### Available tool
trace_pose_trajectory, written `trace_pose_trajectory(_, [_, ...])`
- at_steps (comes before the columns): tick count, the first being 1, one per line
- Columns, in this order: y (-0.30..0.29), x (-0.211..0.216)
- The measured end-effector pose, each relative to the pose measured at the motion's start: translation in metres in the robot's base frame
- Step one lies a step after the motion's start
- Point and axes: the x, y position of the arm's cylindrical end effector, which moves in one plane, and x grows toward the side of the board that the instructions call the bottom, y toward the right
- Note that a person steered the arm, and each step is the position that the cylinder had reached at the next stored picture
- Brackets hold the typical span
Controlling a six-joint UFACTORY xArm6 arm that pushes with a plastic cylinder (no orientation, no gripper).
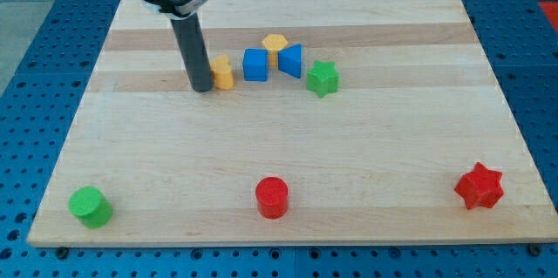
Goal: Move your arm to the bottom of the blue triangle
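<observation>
The blue triangle (291,59) sits in a cluster at the view's top centre, between a yellow hexagon (275,44) above-left and a green star (322,78) at its lower right. A blue cube (255,64) lies to its left, and a yellow block (223,72) further left. My tip (201,89) rests on the board just left of the yellow block, nearly touching it, well to the left of the blue triangle.
A green cylinder (91,206) stands at the bottom left, a red cylinder (272,197) at the bottom centre, a red star (479,186) at the bottom right. The wooden board (392,139) lies on a blue perforated table.
</observation>
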Motion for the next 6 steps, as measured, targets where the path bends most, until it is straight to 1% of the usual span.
trace_pose_trajectory(2, [-0.060,-0.007])
trace_pose_trajectory(3, [-0.064,0.016])
trace_pose_trajectory(4, [-0.014,0.069])
trace_pose_trajectory(5, [0.078,0.067])
trace_pose_trajectory(6, [0.119,0.022])
